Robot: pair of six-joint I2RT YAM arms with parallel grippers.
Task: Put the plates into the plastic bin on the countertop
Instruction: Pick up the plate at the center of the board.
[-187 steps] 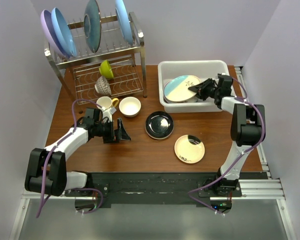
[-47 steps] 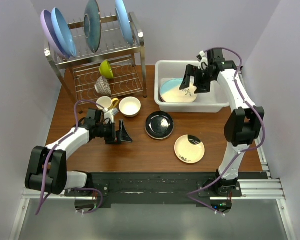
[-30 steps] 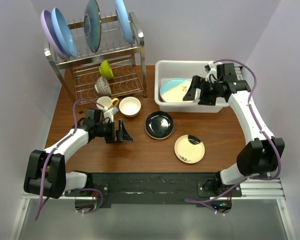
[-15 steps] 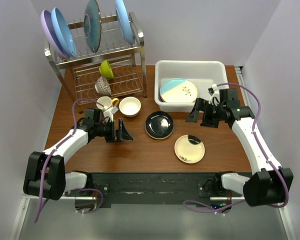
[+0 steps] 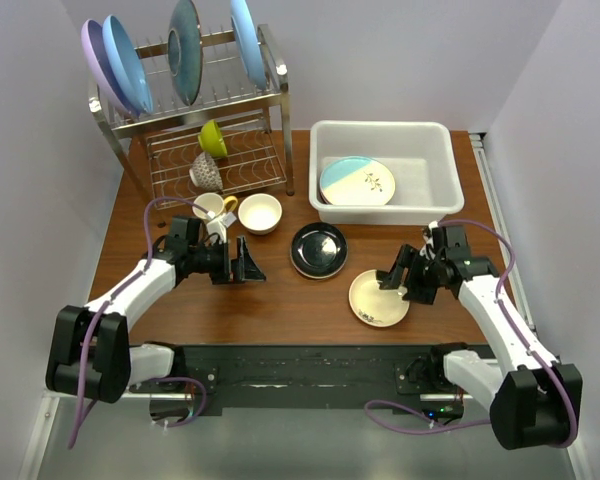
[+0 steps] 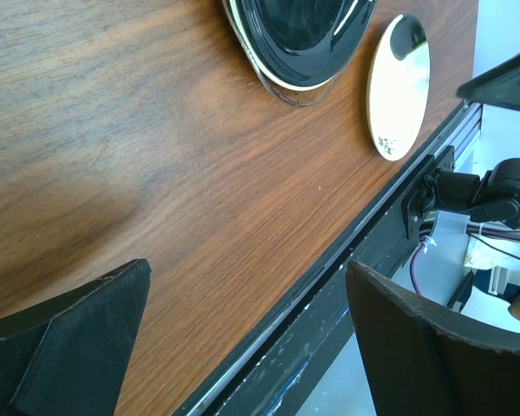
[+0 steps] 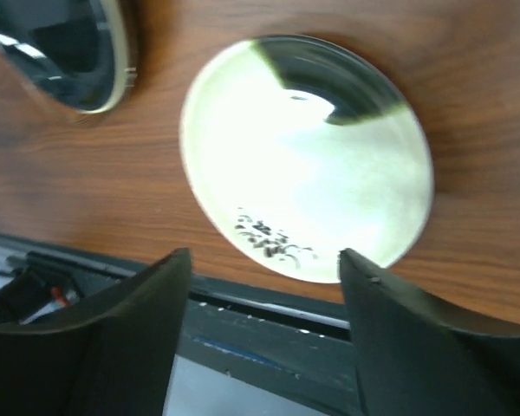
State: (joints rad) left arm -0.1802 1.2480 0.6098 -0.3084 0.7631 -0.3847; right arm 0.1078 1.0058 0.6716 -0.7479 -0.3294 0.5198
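A teal-and-cream plate [image 5: 357,181] lies in the white plastic bin [image 5: 385,134] at the back right. A glossy black plate [image 5: 318,249] [image 6: 296,39] [image 7: 65,54] sits mid-countertop. A small cream plate [image 5: 377,299] [image 7: 305,202] [image 6: 398,87] lies near the front edge. My right gripper [image 5: 397,281] [image 7: 264,347] is open and empty, hovering over the cream plate's right side. My left gripper [image 5: 245,264] [image 6: 247,342] is open and empty, low over bare wood left of the black plate.
A steel wire rack [image 5: 195,110] at the back left holds blue, lilac and dark teal plates, a green bowl and a patterned cup. A yellow-handled mug [image 5: 213,207] and a cream bowl [image 5: 259,212] stand beside my left arm. The countertop's [image 5: 280,300] front edge [image 7: 269,295] is close.
My right arm has left the bin, leaving the teal-and-cream plate inside, and swung forward and down over the small cream plate. The left arm has barely moved.
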